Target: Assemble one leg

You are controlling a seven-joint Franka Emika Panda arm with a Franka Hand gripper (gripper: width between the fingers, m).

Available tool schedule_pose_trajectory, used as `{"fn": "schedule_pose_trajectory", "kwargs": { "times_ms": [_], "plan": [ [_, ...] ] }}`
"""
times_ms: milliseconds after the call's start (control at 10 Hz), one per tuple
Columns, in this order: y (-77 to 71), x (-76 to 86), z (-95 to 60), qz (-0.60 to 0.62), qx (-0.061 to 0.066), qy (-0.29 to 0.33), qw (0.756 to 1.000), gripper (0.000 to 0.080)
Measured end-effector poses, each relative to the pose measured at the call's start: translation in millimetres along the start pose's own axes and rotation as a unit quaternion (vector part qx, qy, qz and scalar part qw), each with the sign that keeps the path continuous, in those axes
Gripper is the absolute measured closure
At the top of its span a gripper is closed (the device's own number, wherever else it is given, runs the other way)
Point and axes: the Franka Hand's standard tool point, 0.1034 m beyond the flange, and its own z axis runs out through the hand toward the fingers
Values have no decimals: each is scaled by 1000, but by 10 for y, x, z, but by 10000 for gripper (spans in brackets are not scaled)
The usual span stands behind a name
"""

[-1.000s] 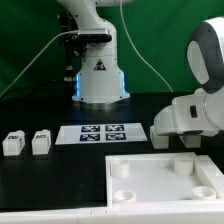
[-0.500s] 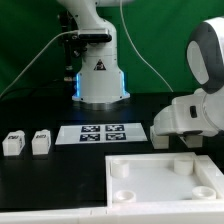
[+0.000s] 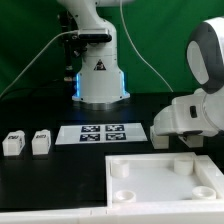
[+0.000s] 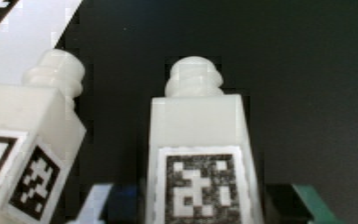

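Note:
In the wrist view a white leg [image 4: 199,140] with a black-and-white tag and a knobbed end lies on the black table between my gripper's [image 4: 202,208] two fingers. The gripper is closed on it. A second tagged leg [image 4: 34,130] lies close beside it. In the exterior view the arm's white hand [image 3: 185,118] is low over the table at the right and mostly hides its fingers, but these legs still show beneath it. Two more legs [image 3: 12,143] [image 3: 40,142] stand at that view's left.
The large white square panel [image 3: 165,180] with round corner sockets lies at the front right. The marker board [image 3: 102,132] lies mid-table. The robot's base [image 3: 100,75] stands at the back, before a green backdrop.

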Motion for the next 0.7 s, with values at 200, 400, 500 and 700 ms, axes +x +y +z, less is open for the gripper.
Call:
{"fn": "schedule_pose_trajectory", "kwargs": {
  "times_ms": [200,400,500,700],
  "plan": [
    [4,1,-19,-2,-1,2,1000,509],
    [45,-49,-367,-26,3,38,999,509],
    [121,-109,-579,-34,9,64,997,509],
    [241,-233,-970,-46,18,112,993,508]
  ]
}}
